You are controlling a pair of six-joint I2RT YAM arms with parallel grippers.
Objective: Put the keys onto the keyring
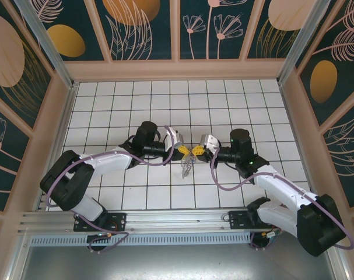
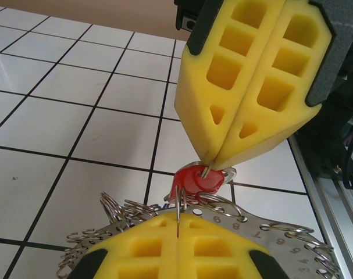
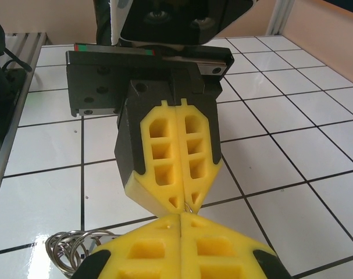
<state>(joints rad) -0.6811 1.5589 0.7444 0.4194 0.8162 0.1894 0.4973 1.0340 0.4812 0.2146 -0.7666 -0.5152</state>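
White tiled table (image 1: pixel 130 105) spreads below. Above its centre, the left gripper (image 2: pixel 177 220) is clamped fully closed on the keyring (image 2: pixel 115 212) wire. Tip to tip with it, the right gripper (image 2: pixel 214 164) pinches the red key (image 2: pixel 193 180).

Left arm (image 1: pixel 107 158), right arm (image 1: pixel 273 182): elbows bent, forearms reaching inward toward each other. Left gripper (image 1: pixel 184 151), right gripper (image 1: pixel 197 150): tip to tip, nearly touching, jaws of each pressed together.
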